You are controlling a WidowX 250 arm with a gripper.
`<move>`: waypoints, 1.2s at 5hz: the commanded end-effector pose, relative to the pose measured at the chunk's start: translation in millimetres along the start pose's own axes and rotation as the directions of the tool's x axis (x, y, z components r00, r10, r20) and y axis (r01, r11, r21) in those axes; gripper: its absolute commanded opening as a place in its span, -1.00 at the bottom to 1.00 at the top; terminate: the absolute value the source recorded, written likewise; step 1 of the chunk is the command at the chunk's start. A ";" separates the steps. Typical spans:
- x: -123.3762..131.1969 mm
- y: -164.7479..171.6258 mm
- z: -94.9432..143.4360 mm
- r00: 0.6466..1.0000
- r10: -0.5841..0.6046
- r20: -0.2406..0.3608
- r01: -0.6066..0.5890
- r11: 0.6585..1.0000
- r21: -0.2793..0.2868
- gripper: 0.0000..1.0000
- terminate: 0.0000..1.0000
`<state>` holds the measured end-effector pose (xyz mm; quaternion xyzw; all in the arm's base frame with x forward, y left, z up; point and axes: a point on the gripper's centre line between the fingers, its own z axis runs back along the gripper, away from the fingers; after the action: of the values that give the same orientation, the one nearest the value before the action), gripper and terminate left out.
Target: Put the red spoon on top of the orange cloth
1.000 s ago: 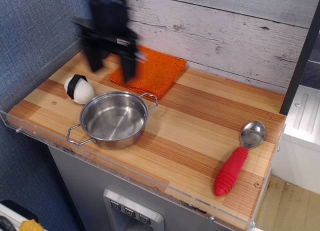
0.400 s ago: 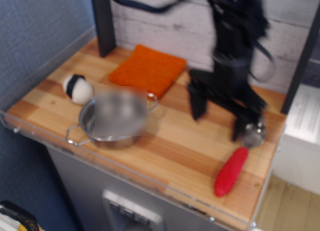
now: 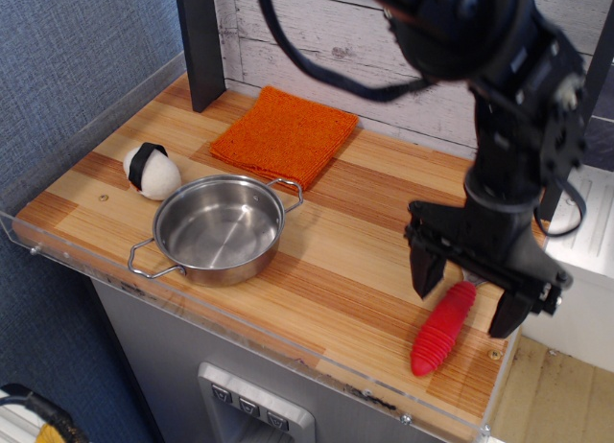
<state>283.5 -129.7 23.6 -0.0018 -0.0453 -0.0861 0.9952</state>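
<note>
At the near right corner of the wooden surface, my tool hangs with its two dark fingers spread wide, one on each side of the red spoon, holding nothing. The spoon lies flat, its thick ribbed red handle pointing toward the near edge; its bowl end is hidden under my tool. I cannot tell whether my fingertips are down level with the handle or a little above it.

By my reading the task has barely begun: nothing is lifted, and the grasp, the carry and the release are all left. The orange cloth lies at the back, a little left of centre, against the whitewashed plank wall, flat and square, nubby like terry towelling, with nothing on it.

In front of the cloth sits a shiny steel pan with two wire loop handles, empty and round. Left of it is a small white rounded lump with a black band. The boards are striped light and darker, smooth, with a clear plastic lip along the near edge.
</note>
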 end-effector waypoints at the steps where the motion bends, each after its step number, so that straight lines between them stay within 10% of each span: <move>1: 0.4 -2.9 -13.0 0.998 -0.056 -0.002 0.056 0.998 -0.021 1.00 -1.00; 2: 2.3 -0.9 -21.1 0.996 -0.082 -0.030 0.081 0.997 -0.018 -1.00 -1.00; 6: 16.9 27.6 54.2 0.954 -0.298 -0.005 0.298 0.954 -0.033 -1.00 -1.00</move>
<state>297.3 -99.8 63.4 -0.0041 -0.0097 -0.2336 0.9723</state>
